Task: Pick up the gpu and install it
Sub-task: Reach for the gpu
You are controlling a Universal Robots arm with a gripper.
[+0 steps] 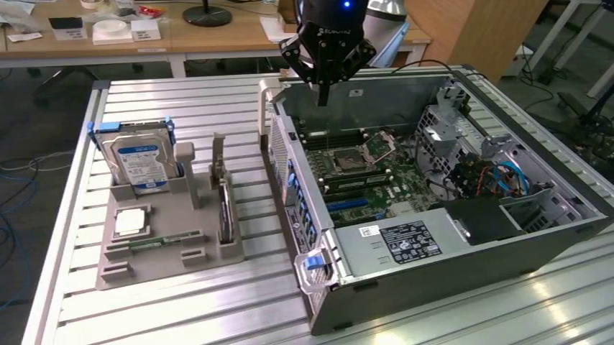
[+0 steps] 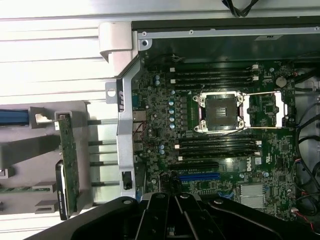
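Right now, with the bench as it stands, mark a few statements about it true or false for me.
1. The thin dark rectangular expansion card stands on edge in the grey plastic holder tray. True.
2. The black end effector grips that card. False: it is shut on nothing, over the open grey metal computer case.
3. The silver blue-labelled hard drive lies inside the case. False: it stands in the tray.
4. The case's green motherboard is exposed. True.

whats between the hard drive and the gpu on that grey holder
A grey upright post of the holder stands between the hard drive and the gpu; the exterior view shows it.
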